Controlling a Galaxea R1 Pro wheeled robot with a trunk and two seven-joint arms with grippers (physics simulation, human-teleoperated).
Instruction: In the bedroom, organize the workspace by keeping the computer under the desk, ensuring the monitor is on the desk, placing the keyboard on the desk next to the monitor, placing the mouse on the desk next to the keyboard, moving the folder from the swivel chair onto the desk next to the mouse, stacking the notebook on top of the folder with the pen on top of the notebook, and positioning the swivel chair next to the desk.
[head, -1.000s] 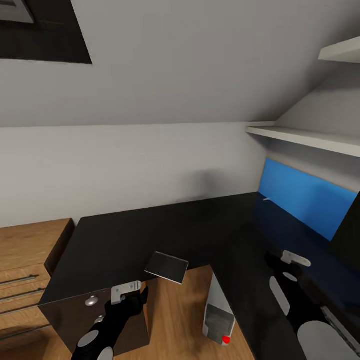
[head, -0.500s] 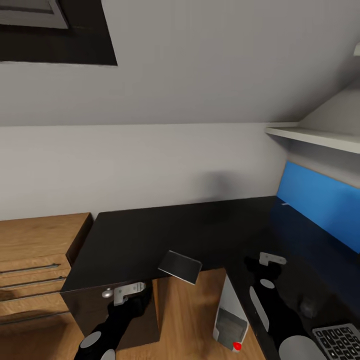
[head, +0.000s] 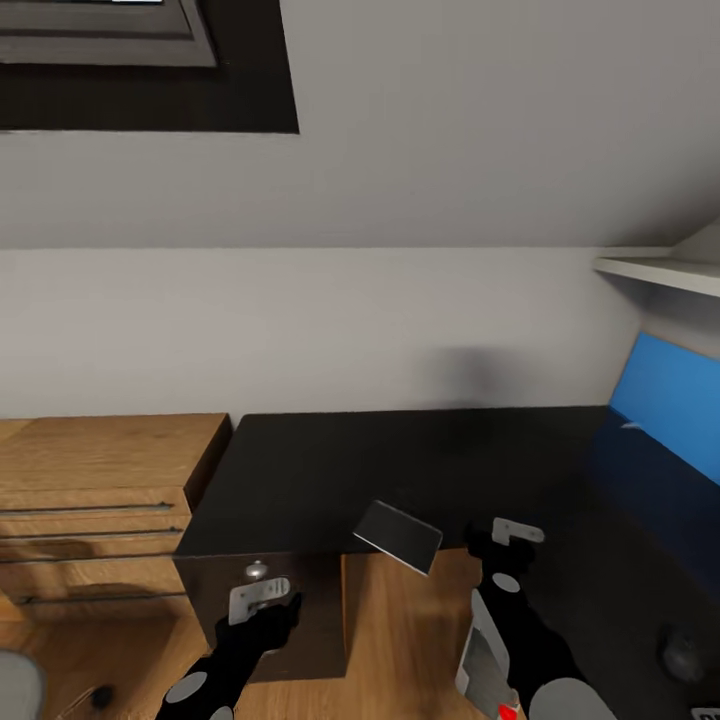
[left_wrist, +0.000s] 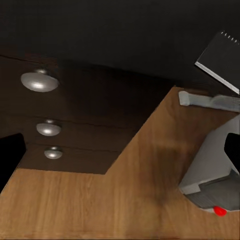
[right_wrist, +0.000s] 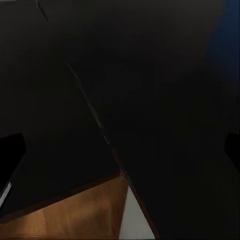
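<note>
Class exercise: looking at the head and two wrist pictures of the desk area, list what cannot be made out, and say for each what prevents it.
- computer, head view: mostly covered by the right arm, lower part cut by the bottom edge.
- mouse, head view: a dim dark lump on the black desk; details lost.
- notebook, left wrist view: cut off by the picture's edge.
- Both jaws: open or shut unclear.
</note>
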